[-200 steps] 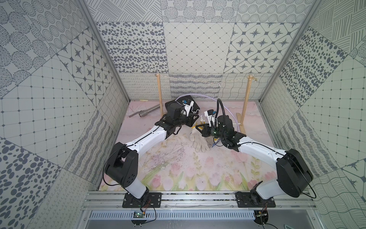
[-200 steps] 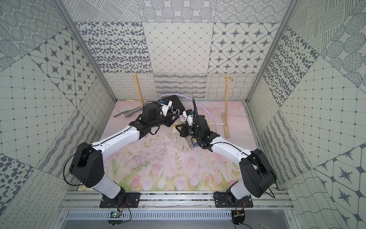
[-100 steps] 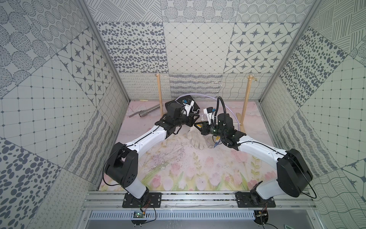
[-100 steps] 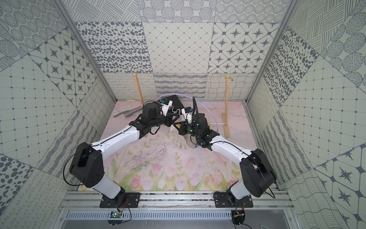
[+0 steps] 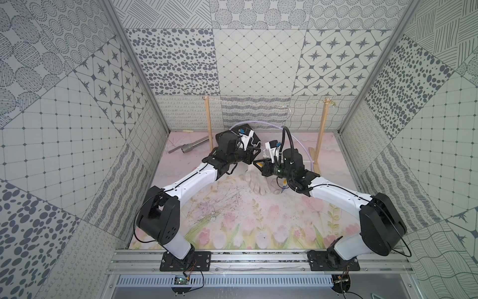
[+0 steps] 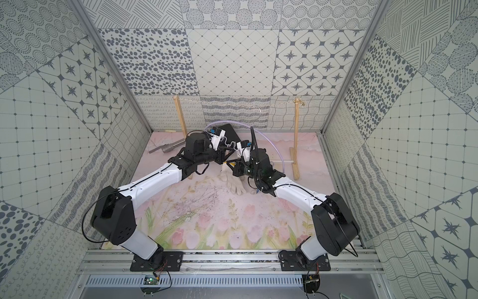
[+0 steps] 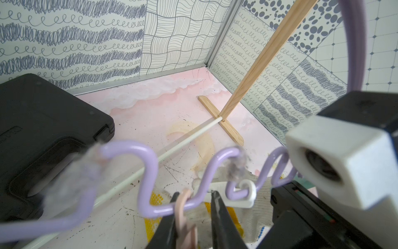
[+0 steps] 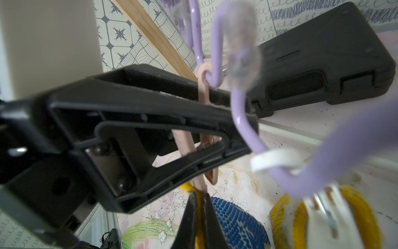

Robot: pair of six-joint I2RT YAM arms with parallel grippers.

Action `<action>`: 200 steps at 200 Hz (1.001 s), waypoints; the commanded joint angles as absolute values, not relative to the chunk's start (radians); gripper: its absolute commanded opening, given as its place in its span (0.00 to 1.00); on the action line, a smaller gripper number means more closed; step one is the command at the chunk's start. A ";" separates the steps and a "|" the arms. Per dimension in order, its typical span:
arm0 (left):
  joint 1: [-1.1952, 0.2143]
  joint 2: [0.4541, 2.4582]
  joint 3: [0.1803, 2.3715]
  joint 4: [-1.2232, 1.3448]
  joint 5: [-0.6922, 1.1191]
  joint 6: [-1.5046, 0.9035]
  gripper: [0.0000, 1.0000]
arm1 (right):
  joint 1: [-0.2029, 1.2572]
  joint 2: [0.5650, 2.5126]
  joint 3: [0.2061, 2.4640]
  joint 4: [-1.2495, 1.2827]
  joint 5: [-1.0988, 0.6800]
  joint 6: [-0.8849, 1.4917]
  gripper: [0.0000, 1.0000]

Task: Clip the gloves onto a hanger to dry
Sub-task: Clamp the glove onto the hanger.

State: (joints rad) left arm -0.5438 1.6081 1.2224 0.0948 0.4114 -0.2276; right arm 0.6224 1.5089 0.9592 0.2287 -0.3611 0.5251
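Your left claw (image 7: 195, 199) grips the clip (image 7: 183, 204) on the hanger (image 7: 148, 172), near frame centre in both top views. Your right claw (image 8: 199, 207), clenched on the glove (image 8: 234, 217) cuff, sits just beside the clip's free end, in line with its long axis.

The left arm (image 5: 191, 181) and right arm (image 5: 336, 194) have glossy white tubular links between bulky matt-black joint housings. Square black base plates (image 5: 185, 261) are screwed down. Each wrist carries a boxy white camera block (image 7: 336, 155); a ribbed black hose (image 5: 284, 134) tops the right. The left pincer (image 7: 195, 197) and right pincer (image 8: 199, 196) have tapered black fingers.
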 commanded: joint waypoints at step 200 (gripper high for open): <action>-0.532 1.590 1.214 0.149 0.507 -0.264 0.00 | 0.629 1.534 1.009 0.322 -0.331 0.555 0.00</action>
